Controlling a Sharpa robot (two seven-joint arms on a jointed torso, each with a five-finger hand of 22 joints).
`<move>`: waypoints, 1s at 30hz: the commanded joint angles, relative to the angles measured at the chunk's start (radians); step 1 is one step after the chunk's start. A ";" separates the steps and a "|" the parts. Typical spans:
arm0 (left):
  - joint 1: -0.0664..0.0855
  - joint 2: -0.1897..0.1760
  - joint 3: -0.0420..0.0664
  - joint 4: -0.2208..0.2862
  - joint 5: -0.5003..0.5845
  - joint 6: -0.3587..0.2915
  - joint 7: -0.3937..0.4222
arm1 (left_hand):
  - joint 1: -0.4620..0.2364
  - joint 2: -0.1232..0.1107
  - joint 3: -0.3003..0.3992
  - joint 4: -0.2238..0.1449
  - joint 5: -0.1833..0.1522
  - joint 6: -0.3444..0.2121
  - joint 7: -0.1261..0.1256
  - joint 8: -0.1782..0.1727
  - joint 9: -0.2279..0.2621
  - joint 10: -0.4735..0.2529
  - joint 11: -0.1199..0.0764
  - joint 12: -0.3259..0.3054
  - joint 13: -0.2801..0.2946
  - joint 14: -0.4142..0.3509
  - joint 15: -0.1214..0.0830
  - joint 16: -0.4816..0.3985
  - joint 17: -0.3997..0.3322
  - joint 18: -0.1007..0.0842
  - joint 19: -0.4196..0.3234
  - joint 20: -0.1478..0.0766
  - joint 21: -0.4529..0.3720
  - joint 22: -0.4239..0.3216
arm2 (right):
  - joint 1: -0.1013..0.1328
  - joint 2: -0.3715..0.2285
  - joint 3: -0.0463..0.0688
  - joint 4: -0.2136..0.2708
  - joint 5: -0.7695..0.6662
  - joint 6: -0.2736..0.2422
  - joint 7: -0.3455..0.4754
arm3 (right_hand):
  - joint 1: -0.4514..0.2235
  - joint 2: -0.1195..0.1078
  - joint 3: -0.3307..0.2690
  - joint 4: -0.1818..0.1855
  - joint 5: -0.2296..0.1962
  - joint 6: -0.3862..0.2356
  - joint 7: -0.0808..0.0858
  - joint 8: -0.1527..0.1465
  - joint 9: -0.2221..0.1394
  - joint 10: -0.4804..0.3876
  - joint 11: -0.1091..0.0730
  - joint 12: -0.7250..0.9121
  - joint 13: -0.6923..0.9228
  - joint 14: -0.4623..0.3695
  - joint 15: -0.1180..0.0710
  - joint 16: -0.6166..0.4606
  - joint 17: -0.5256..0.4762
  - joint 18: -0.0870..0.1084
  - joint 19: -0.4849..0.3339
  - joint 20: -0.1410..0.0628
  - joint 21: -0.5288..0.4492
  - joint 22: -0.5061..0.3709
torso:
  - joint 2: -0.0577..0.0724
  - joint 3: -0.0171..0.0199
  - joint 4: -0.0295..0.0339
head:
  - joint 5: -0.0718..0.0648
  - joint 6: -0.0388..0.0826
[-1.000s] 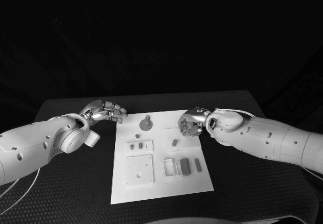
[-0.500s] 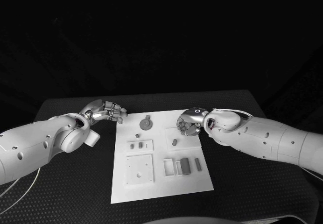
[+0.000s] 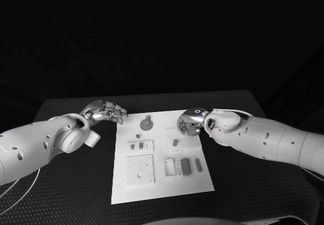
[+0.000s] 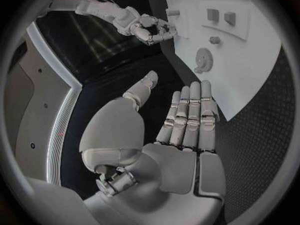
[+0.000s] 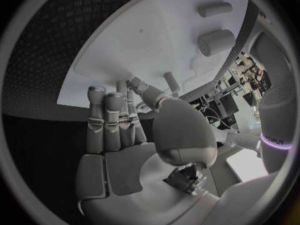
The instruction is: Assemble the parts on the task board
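The white task board [image 3: 162,180] lies in the middle of the black table. On it are a round gear-like part [image 3: 146,124], a short peg [image 3: 175,142], two small pieces [image 3: 137,146] and upright blocks [image 3: 185,166]. My left hand [image 3: 106,111] hovers beside the board's far left corner; its fingers [image 4: 189,116] are stretched out and the palm is bare. My right hand [image 3: 189,123] hangs over the board's far right part. Its fingers [image 5: 112,120] are curled and hold nothing, and a thin peg [image 5: 170,81] stands just past the thumb tip. The gear [image 4: 203,60] lies ahead of the left hand.
Two thicker cylinders [image 5: 215,41] lie on the board nearer than the right hand. A square plate with holes [image 3: 140,169] sits on the board's near left. Black textured tabletop [image 3: 256,187] surrounds the board on all sides.
The right hand has edged slightly towards the board's middle. The left hand and the parts have stayed where they were.
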 commanded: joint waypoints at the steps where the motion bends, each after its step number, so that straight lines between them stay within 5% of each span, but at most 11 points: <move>1: 0.001 0.003 0.001 0.002 0.008 0.015 0.003 | -0.004 0.009 -0.005 0.000 -0.004 0.001 0.003 0.005 -0.001 0.005 -0.001 0.002 -0.001 0.005 0.001 -0.006 0.002 0.015 0.001 0.003 0.003 -0.002 | -0.005 0.005 -0.003 -0.005 -0.035 0.024 -0.016 | 0.002 -0.020 0.037 0.009 0.004 0.008 0.002 0.001 -0.003 0.010 0.000 -0.011 0.000 0.005 -0.002 -0.004 0.002 0.063 0.009 0.000 -0.001 0.016 | 0.000 0.0004 -0.0007 | 0.001 -0.001; 9: 0.001 0.003 0.001 0.003 0.008 0.015 0.002 | -0.004 0.009 -0.005 0.000 -0.004 0.001 0.003 0.005 -0.001 0.005 -0.001 0.001 -0.002 0.005 0.001 -0.008 0.003 0.015 0.001 0.003 0.003 -0.002 | -0.005 0.010 -0.009 -0.007 -0.062 0.026 -0.029 | -0.014 -0.042 0.042 0.006 0.004 0.009 0.001 -0.001 -0.006 0.013 0.000 -0.017 0.002 0.006 -0.002 -0.006 0.004 0.063 0.011 -0.001 -0.001 0.018 | 0.000 0.0002 0.0002 | 0.001 -0.001; 19: 0.001 0.003 0.001 0.003 0.008 0.015 0.002 | -0.004 0.008 -0.006 -0.001 -0.004 0.000 0.003 0.004 -0.002 0.005 -0.001 0.001 -0.003 0.005 0.001 -0.009 0.004 0.016 0.000 0.004 0.003 -0.003 | -0.005 0.009 -0.012 -0.002 -0.070 -0.022 -0.034 | -0.005 -0.017 0.061 -0.011 0.004 0.022 -0.003 0.005 -0.007 0.028 -0.005 -0.018 0.008 0.013 -0.007 -0.006 0.007 0.063 0.017 -0.004 0.003 0.020 | 0.000 -0.0003 0.0000 | 0.001 0.001; 30: 0.001 0.000 0.001 0.004 0.008 0.013 0.003 | -0.004 0.009 -0.006 -0.001 -0.004 -0.001 0.003 0.004 -0.002 0.005 -0.001 0.000 -0.004 0.005 0.002 -0.011 0.005 0.016 0.000 0.004 0.002 -0.003 | -0.005 -0.013 -0.011 0.033 -0.057 -0.092 -0.040 | -0.009 -0.017 0.063 -0.014 0.004 0.046 -0.013 0.016 -0.005 0.056 -0.016 -0.015 0.017 0.027 -0.018 0.000 0.015 0.063 0.032 -0.007 0.017 0.022 | 0.000 -0.0002 -0.0010 | -0.001 0.005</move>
